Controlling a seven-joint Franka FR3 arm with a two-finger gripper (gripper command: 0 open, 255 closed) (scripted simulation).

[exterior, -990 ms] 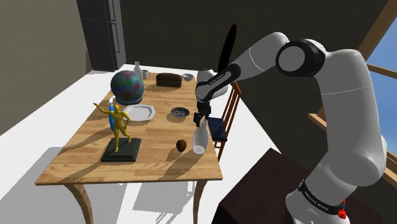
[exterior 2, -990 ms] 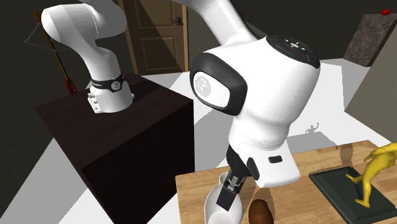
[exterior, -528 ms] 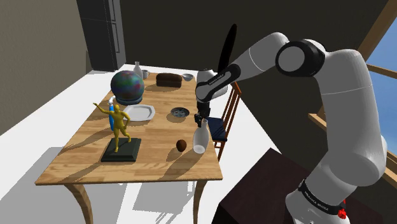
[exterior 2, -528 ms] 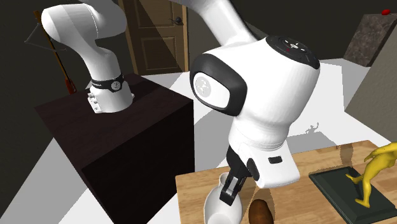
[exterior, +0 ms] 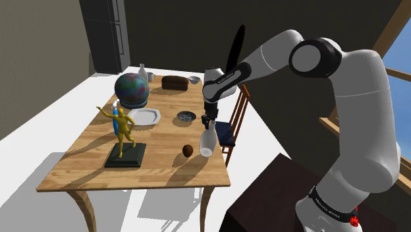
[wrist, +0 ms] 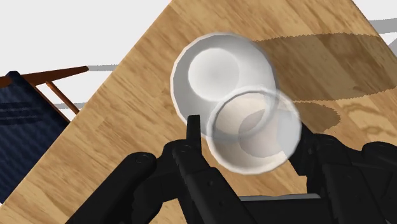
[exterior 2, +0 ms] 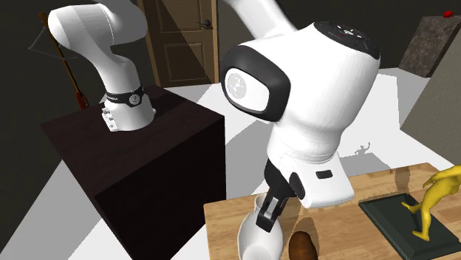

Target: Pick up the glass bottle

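The end effector (exterior: 209, 124) is closed on the neck of the clear bottle (exterior: 207, 145). The bottle is near the wooden worktop's (exterior: 85, 155) edge, just beside a small brown ball (exterior: 188, 150)

Location: a domestic dining room. A wooden table (exterior: 158, 168) carries a plate (exterior: 145, 116) and bowl (exterior: 186, 116), with a chair (exterior: 227, 134) beside it.

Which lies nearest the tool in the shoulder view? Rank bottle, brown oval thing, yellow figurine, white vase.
1. Bottle, clasped right under the tool.
2. Brown oval thing, beside the bottle on the view's left.
3. Yellow figurine, well over toward the view's left.
4. White vase, far corner of the table.
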